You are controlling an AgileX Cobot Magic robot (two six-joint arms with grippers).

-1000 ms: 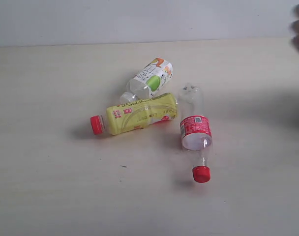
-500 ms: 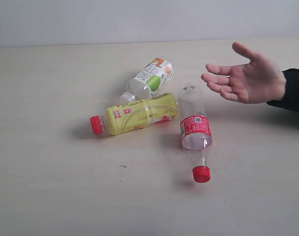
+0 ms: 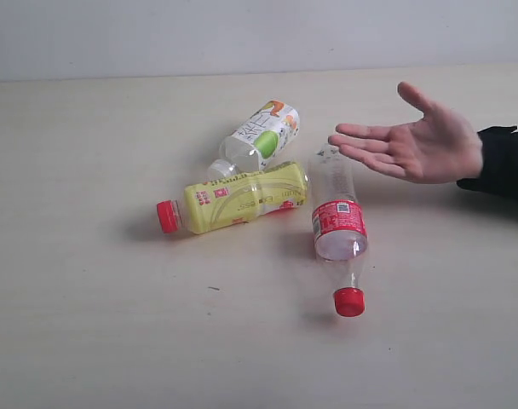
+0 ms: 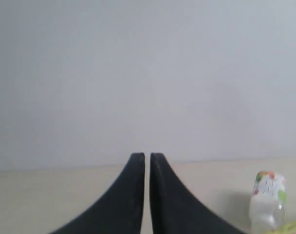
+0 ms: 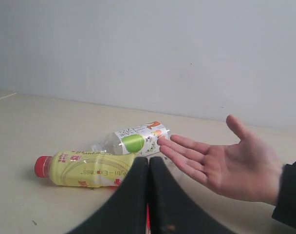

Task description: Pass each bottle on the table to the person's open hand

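Note:
Three bottles lie on the cream table (image 3: 89, 324). The yellow-labelled bottle (image 3: 238, 198) points its red cap left. Touching its far side is a green-and-white-labelled bottle (image 3: 259, 135). The red-labelled bottle (image 3: 337, 226) has its red cap toward the near edge. The person's open hand (image 3: 417, 143) hovers palm up at the right, fingertips just over that bottle's base. Neither gripper shows in the exterior view. My left gripper (image 4: 147, 156) is shut and empty, as is my right gripper (image 5: 149, 159), which sits near the yellow bottle (image 5: 89, 169) and the hand (image 5: 226, 163).
A plain grey wall (image 3: 242, 34) runs along the table's far edge. A black sleeve cuff (image 3: 504, 162) enters from the right edge. A tiny dark speck (image 3: 213, 289) marks the tabletop in front of the bottles.
The hand came in from the upper right edge, opened palm up, then slid left and lower over the red-labelled bottle's base. The bottles have not moved.

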